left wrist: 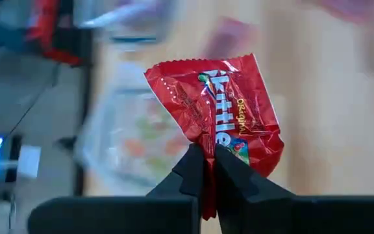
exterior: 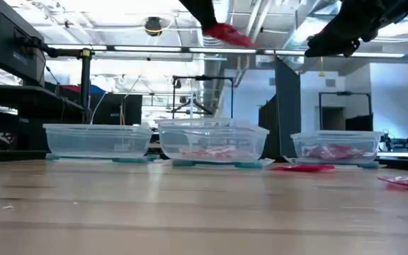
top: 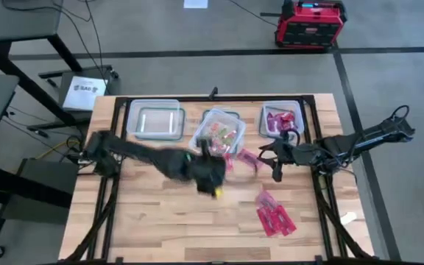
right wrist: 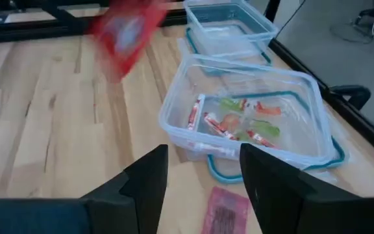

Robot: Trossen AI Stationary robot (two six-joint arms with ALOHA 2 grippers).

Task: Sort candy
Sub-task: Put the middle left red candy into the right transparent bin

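Note:
My left gripper is shut on a red Skittles candy packet and hangs over the table's middle, near the middle clear container. In the low view the packet is high above the tabletop. My right gripper stands open with nothing between its fingers, right of the middle container. That container holds several red and green sweets. The right container holds pink and red candy. My left gripper pinches the red packet between its two fingers at the wrapper's crinkled edge. The rest of the packet stands out beyond the fingertips. The packet is lifted clear of the table.
A third clear container stands at the far left of the row. Several red packets lie on the table's near right. A pink packet lies just in front of the middle container, below my right gripper.

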